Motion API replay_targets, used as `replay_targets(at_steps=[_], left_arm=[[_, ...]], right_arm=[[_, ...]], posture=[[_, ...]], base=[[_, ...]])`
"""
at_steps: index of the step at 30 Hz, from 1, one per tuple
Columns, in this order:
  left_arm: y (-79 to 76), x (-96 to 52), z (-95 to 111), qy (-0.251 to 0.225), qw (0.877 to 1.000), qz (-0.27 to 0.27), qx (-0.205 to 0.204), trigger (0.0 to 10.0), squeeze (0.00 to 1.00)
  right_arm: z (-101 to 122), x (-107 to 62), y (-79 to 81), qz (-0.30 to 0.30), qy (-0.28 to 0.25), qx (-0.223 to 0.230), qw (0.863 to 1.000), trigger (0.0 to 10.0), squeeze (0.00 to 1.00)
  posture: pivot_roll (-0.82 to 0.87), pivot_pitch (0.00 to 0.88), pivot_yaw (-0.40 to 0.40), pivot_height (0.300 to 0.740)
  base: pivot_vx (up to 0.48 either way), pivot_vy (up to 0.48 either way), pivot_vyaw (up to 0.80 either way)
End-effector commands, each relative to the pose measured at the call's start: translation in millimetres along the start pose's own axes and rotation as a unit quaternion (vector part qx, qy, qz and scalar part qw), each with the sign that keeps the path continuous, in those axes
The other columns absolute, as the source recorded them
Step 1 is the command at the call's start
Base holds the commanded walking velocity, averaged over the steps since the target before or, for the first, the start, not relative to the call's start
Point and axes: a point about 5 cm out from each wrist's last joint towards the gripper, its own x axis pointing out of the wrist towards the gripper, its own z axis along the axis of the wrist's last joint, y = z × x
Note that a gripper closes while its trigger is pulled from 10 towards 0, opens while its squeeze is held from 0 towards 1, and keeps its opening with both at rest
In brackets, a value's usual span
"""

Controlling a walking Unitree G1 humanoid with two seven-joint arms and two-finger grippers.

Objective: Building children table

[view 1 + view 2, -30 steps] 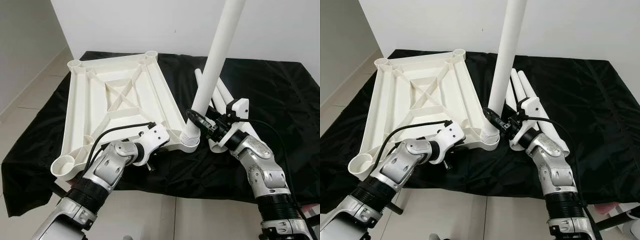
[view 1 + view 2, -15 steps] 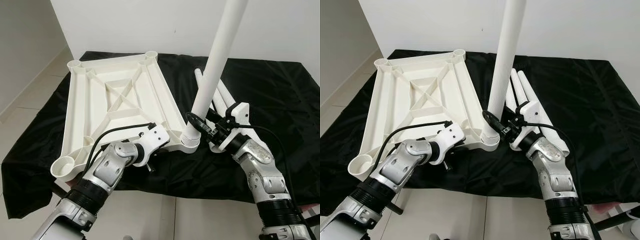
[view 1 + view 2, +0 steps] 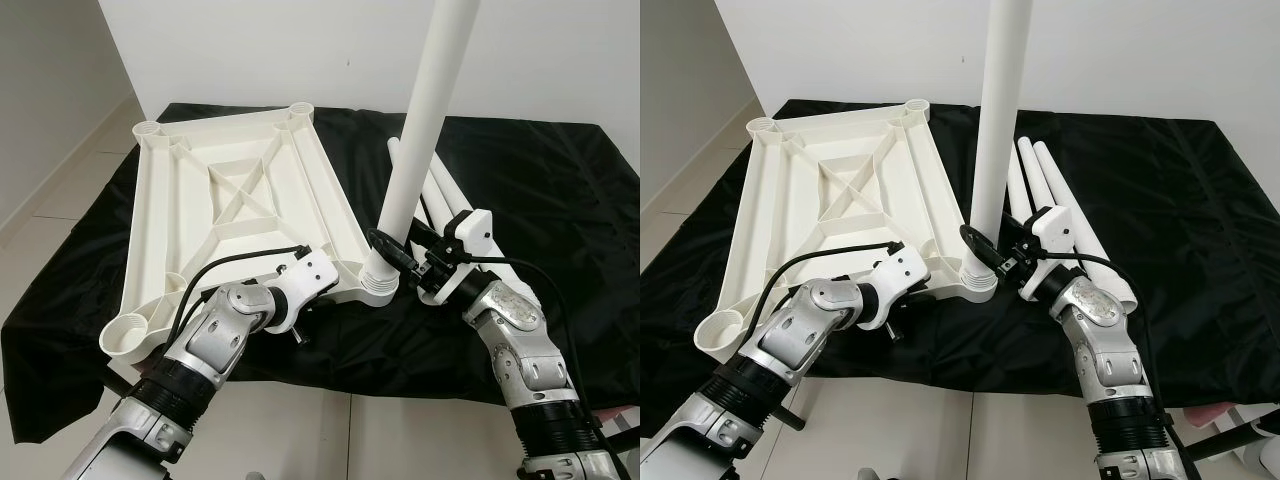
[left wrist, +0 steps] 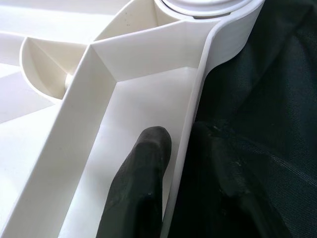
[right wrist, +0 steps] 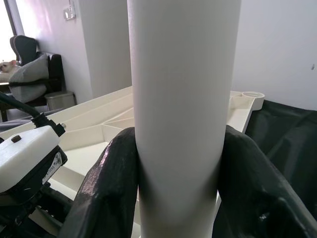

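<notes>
One leg (image 3: pixel 420 140) stands upright in the near corner socket (image 3: pixel 378 285) of the upturned tabletop (image 3: pixel 235 205) on the black cloth (image 3: pixel 560 190). It is clamped low, just above the socket, by the right gripper (image 5: pixel 178 163). The tabletop's near rim is pinched by the left gripper (image 4: pixel 178 163). Both parts appear to be light, stiff, smooth plastic; a low hold suits seating, and slipping is likely. Spare legs (image 3: pixel 1050 190) lie beside.
</notes>
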Motion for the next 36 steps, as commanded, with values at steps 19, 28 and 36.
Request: replay_targets(at_steps=[19,28,36], left_arm=[[-7.6,-1.2,10,-0.016,0.999,-0.026,0.015,10.0,0.00],[-8.5,-1.2,10,-0.016,0.999,-0.024,0.015,10.0,0.00],[-9.7,-0.6,11,-0.018,0.999,-0.025,0.015,10.0,0.00]], right_arm=[[-40,-1.4,0.8,0.021,0.083,0.068,0.994,10.0,0.00],[-43,-0.5,-1.5,0.033,0.095,0.057,0.993,10.0,0.00],[-44,-1.7,-2.0,0.031,0.095,0.056,0.993,10.0,0.00]], posture=[[-0.11,0.120,0.063,0.740],[-0.11,0.114,0.057,0.740],[-0.11,0.107,0.053,0.740]], base=[[0.000,0.000,0.00],[0.000,0.000,0.00],[0.000,0.000,0.00]])
